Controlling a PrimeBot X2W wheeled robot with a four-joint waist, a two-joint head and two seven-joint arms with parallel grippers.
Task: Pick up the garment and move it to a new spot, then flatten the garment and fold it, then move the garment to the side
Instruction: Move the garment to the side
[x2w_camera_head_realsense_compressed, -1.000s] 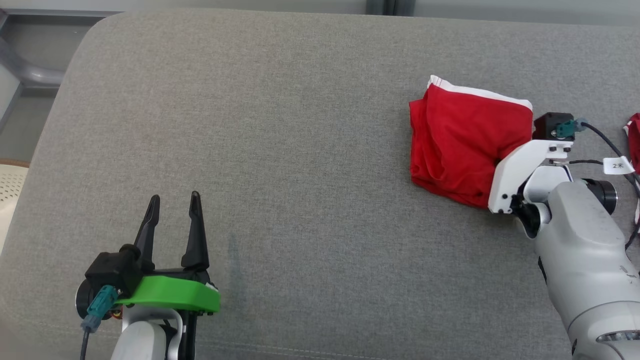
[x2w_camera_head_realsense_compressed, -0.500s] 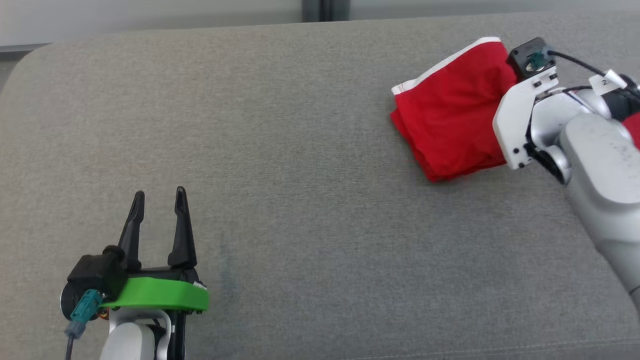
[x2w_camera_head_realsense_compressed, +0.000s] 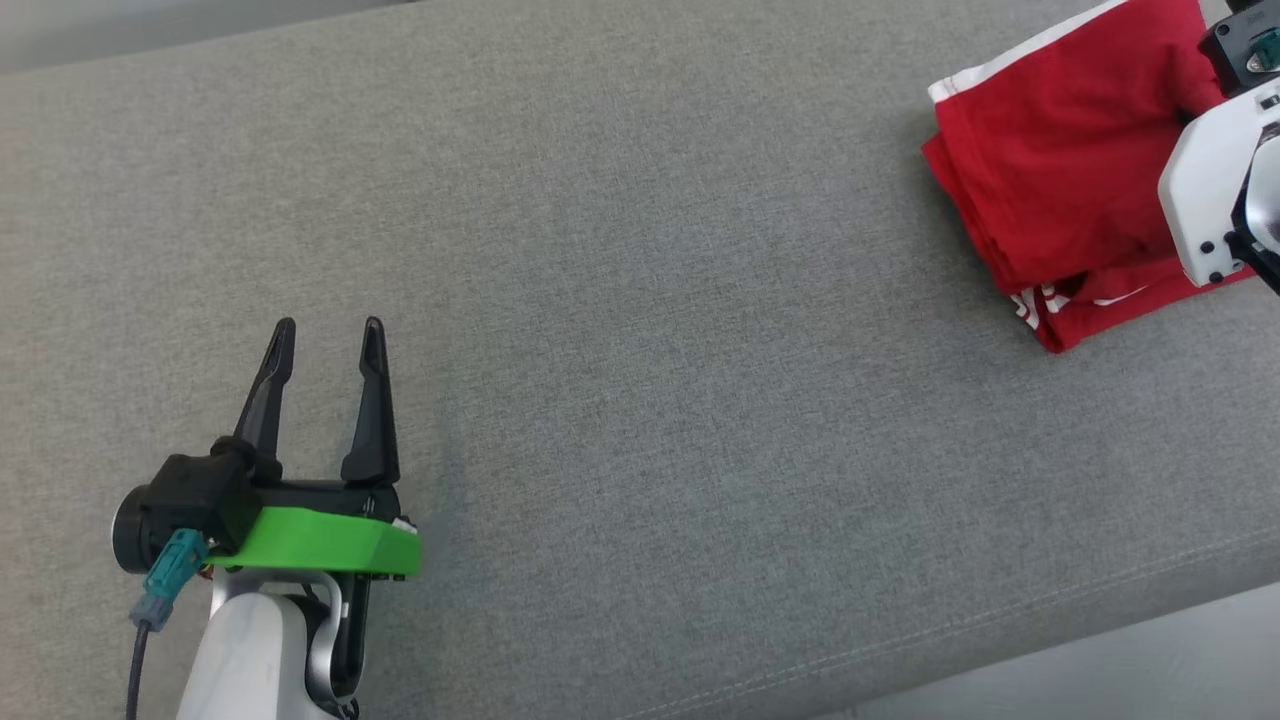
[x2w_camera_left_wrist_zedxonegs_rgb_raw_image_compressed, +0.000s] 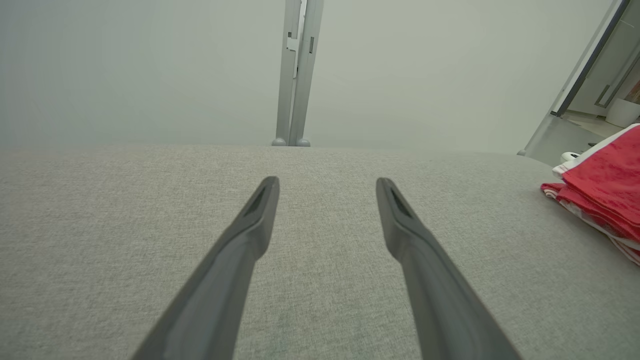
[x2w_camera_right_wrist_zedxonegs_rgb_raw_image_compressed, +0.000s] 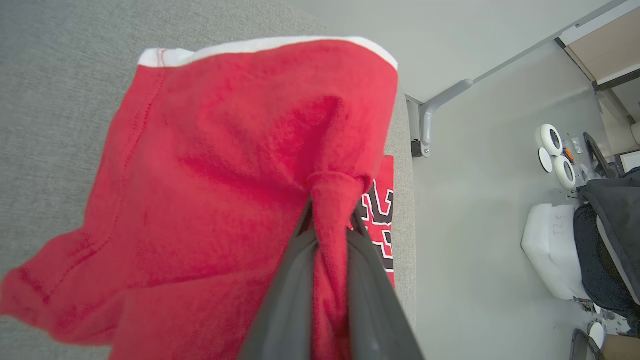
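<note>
Up at the upper right of the head view, the red garment (x2w_camera_head_realsense_compressed: 1060, 180) is held up folded over the grey surface (x2w_camera_head_realsense_compressed: 640, 300), the right gripper (x2w_camera_right_wrist_zedxonegs_rgb_raw_image_compressed: 332, 210) with jaws clenched on a pinched ridge of its cloth, while the left gripper (x2w_camera_head_realsense_compressed: 329, 330) hovers lower left, jaws spread and empty. Soft, light and floppy, I'd say, sure to sag when lifted, so a hem or corner looks the better hold. Its white-trimmed edge faces top left, and the long axis seems to follow that trim, slanting up to the right.
</note>
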